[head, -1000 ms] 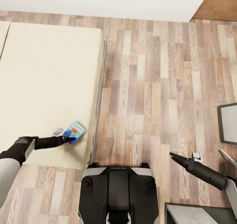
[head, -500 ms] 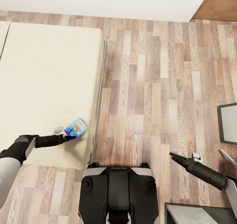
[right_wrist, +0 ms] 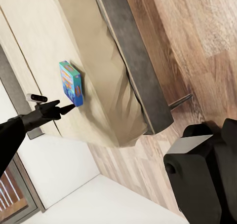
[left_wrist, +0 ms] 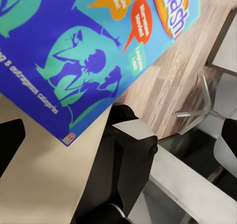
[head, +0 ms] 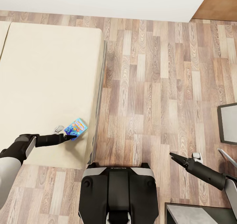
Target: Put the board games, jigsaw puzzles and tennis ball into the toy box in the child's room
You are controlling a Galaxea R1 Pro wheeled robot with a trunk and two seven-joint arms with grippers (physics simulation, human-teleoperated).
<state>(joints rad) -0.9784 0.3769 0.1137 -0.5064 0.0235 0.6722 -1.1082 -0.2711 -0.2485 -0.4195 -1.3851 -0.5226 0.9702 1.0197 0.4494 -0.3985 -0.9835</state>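
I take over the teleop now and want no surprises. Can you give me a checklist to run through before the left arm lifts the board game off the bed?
1. Board game in view near the bed's corner: ok.
2. Left gripper at the box's lower edge: ok.
3. Fingers closed firmly on the box: cannot tell; the left wrist view shows the box face close up, not the contact.
4. Box standing up on the mattress, seen in the right wrist view: ok.
5. Right gripper out of the way over the floor, holding nothing: ok.
6. Toy box in view for the drop: not ok.
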